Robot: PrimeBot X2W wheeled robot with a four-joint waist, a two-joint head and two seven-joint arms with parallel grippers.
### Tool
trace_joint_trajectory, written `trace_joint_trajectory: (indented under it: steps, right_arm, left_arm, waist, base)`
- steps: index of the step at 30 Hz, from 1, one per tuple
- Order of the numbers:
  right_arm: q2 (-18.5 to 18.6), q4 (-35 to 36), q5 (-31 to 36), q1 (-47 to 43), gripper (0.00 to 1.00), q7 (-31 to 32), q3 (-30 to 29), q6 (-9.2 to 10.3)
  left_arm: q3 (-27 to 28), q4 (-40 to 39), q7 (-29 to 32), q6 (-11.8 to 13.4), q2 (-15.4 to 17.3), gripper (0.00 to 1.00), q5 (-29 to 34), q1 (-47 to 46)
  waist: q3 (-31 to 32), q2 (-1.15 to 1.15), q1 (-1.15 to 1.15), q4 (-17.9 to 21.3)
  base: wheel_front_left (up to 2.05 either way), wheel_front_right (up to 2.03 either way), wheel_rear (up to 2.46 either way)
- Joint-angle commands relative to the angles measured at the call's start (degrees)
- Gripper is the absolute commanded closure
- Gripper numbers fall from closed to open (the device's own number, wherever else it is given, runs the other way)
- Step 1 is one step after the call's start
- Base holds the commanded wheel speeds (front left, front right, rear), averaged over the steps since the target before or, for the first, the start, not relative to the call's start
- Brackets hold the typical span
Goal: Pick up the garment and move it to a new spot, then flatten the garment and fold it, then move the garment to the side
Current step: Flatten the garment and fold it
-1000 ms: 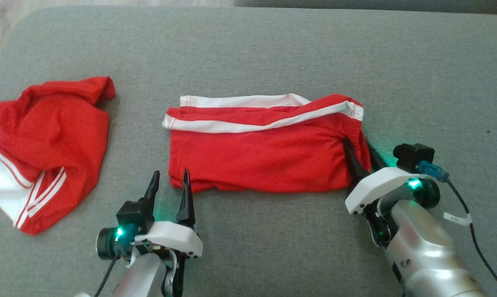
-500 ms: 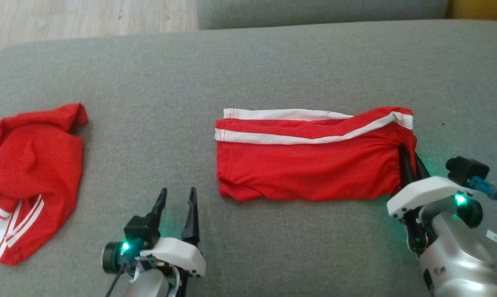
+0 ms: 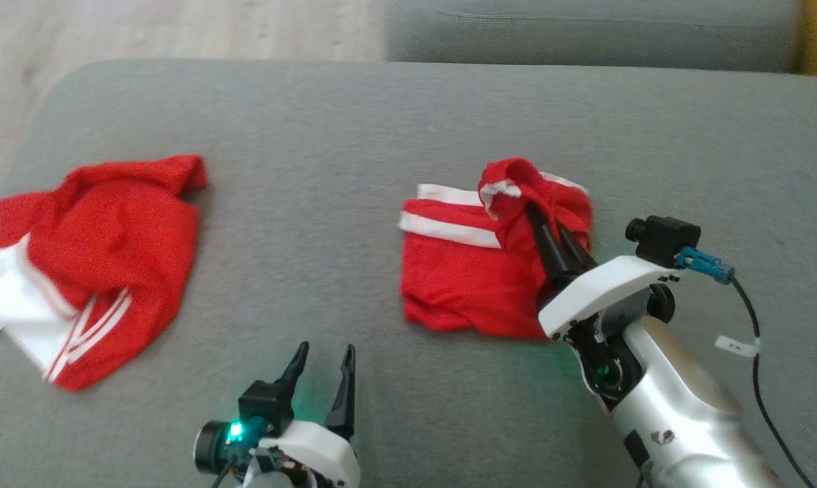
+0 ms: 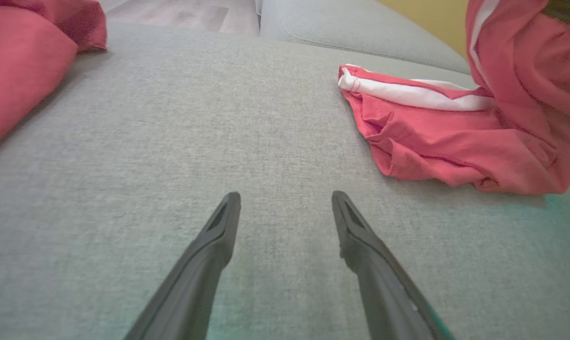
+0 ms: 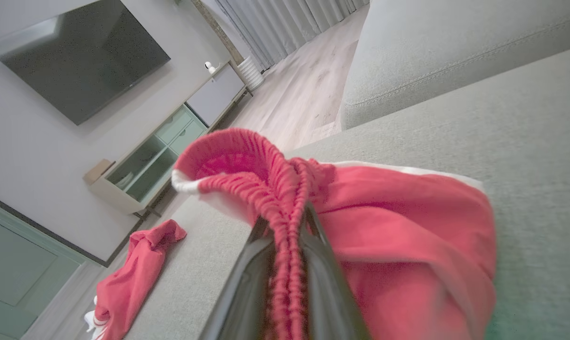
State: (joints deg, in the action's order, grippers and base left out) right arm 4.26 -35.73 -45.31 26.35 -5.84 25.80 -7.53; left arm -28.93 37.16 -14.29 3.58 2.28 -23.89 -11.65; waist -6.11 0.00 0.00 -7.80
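**Waistband pinched, far end of the shorts on the cushion**

My right gripper (image 3: 544, 218) is clenched on the gathered elastic waistband (image 5: 285, 236) of the red shorts (image 3: 456, 285), right of centre in the head view. The pinched end stands up off the grey cushion (image 3: 354, 135). The other end, white-striped, lies flat on it. My left gripper (image 3: 327, 349) is spread wide with nothing between its fingers. It sits low in the middle of the frame over bare cushion, apart from the shorts.

I judge the shorts to be light, thin and thoroughly limp: they sag from the pinch and hold no shape of their own. The knit looks smooth, so a single layer could slide out of a narrow grip. The ribbed waistband is the thickest, grippiest part and the sound place to hold. One pinch at one end will let the fold drape open. A second hold by my free fingers at the striped end, near the frame's centre, would keep it tidy, I think.

I cannot make out whether both waistband layers are between my fingers or just one. The lower right edge of the shorts is behind my own wrist, and the underside of the fold is hidden. The head view is soft with blur. In the left wrist view the raised part is cut off at the upper right. A second red garment (image 3: 103, 244) at the left runs off the frame edge.
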Motion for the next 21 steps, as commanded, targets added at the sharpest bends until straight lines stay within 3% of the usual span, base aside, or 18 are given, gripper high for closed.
trace_joint_trajectory:
  steps: [1, 3, 4, 5, 10, 15, 21]
  right_arm:
    - [-1.1, 0.9, 0.3, 2.2, 1.0, -0.1, 1.2, 0.04]
    - [-1.2, -1.2, 1.4, 2.9, 1.0, -0.8, 1.3, 0.04]
    - [-1.2, -2.5, 2.0, 3.3, 0.82, -1.3, 1.3, 0.04]
    - [-1.3, -3.6, 2.5, 3.6, 0.0, -1.7, 1.6, 0.04]
    - [-1.3, -4.2, 0.2, 4.3, 0.0, -4.0, 4.5, 0.04]
    - [-1.4, -4.2, -0.9, 4.9, 0.0, -7.4, 7.3, 0.04]
    - [0.2, -7.2, 6.2, 4.6, 0.0, -9.1, -0.6, 0.04]
  left_arm:
    - [0.9, -1.1, -0.7, 0.3, 0.6, 0.0, -0.5, -1.1]
    - [0.1, -1.0, -0.7, 0.4, 0.6, 0.0, -0.7, -1.1]
    - [-0.2, -0.9, -0.7, 0.4, 0.6, 0.0, -0.8, -1.1]
    - [-0.3, -0.8, -0.7, 0.6, 0.6, 0.0, -0.8, -1.1]
    - [0.3, -0.6, -0.7, 0.8, 0.6, 0.0, -0.6, -1.1]
    - [2.7, -1.6, -0.7, 1.3, 0.6, 0.0, 0.1, -1.4]
    - [5.6, -4.5, -0.7, 1.6, 0.6, 0.0, 2.3, -2.3]
  waist:
    - [-0.4, 0.0, 0.0, -4.3]
    - [-0.8, 0.0, 0.0, -6.8]
    - [-1.0, 0.0, 0.0, -7.7]
    - [-1.2, 0.0, 0.0, -8.4]
    - [-1.6, 0.0, 0.0, -9.5]
    - [-1.5, 0.0, 0.0, -6.3]
    - [-0.8, 0.0, 0.0, -0.2]
  base:
    - [0.0, 0.0, 0.0]
    - [0.0, 0.0, 0.0]
    - [0.0, 0.0, 0.0]
    - [0.0, 0.0, 0.0]
    - [0.0, 0.0, 0.0]
    - [0.0, 0.0, 0.0]
    - [0.0, 0.0, 0.0]
